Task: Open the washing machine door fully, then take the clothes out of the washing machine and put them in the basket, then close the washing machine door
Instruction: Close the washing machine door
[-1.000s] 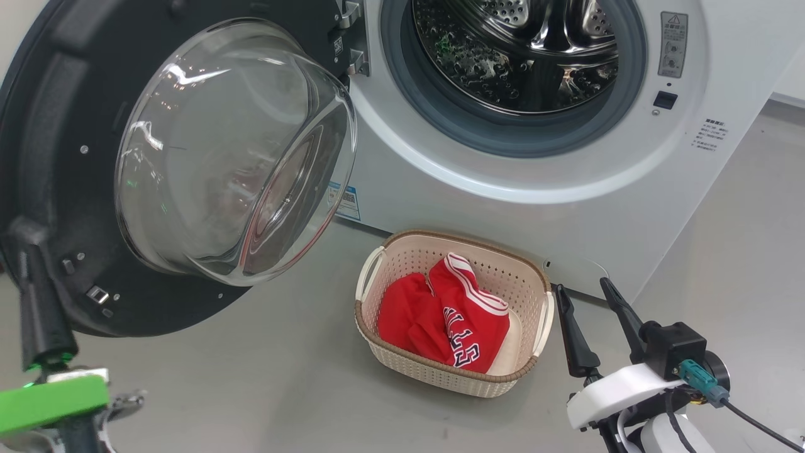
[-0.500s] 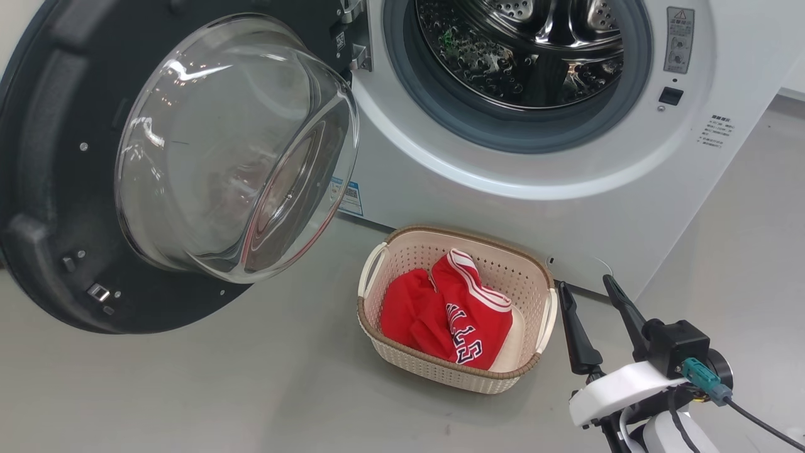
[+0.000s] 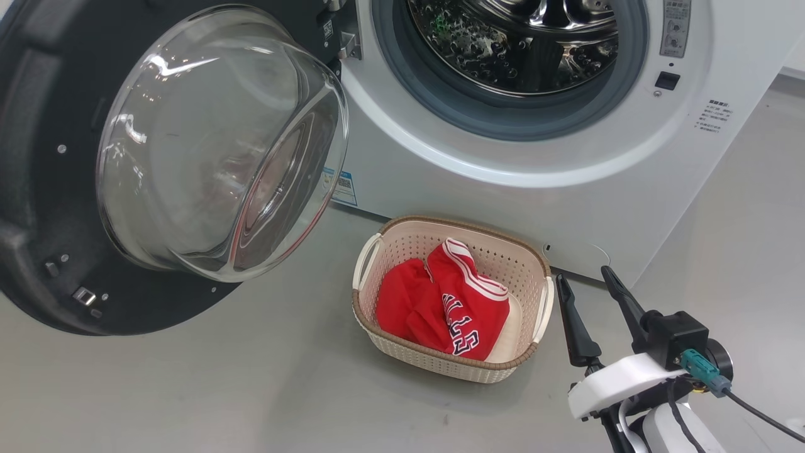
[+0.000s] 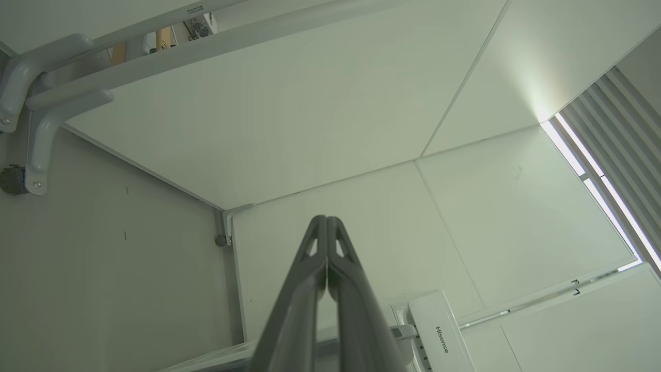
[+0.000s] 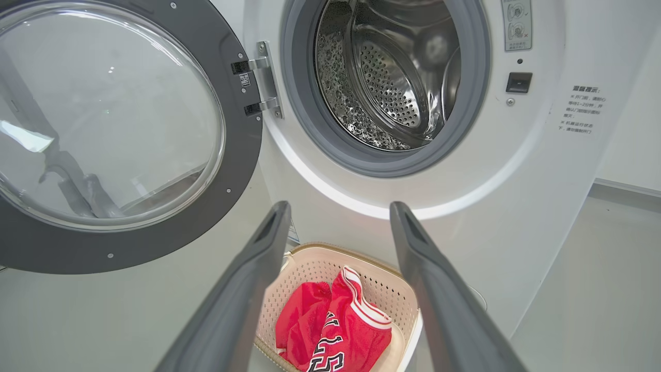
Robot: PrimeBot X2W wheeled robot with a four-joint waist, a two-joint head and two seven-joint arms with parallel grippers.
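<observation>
Now clear of the washing machine door [image 3: 188,145], the robot's left gripper [image 4: 327,219] points about level at white panels [image 4: 310,103], its two fingers [image 4: 304,289] pressed together on nothing; a second ago it stood at the door's lower edge. The door hangs swung wide to the left of the washing machine [image 3: 503,189] and appears not to have swung since; the slight shift in the head view is the camera's own.

The steel drum [image 3: 512,38] looks empty. The red jersey [image 3: 453,308] lies crumpled in the cream basket [image 3: 434,358] on the grey floor [image 3: 188,390], just in front of the machine. The right gripper [image 3: 583,275] hovers just beside the basket's right side, fingers spread and empty.

Unloading looks done, and only closing the door seems to remain.

Legible writing: "Hisense" on a white appliance [image 4: 428,315] in the left wrist view, and dark, white-edged "LLS" on the jersey. A blue label [image 3: 343,185] at the machine's lower corner, a grey warning sticker [image 3: 676,25] and small print [image 3: 717,116] beside the opening are too small to read.
</observation>
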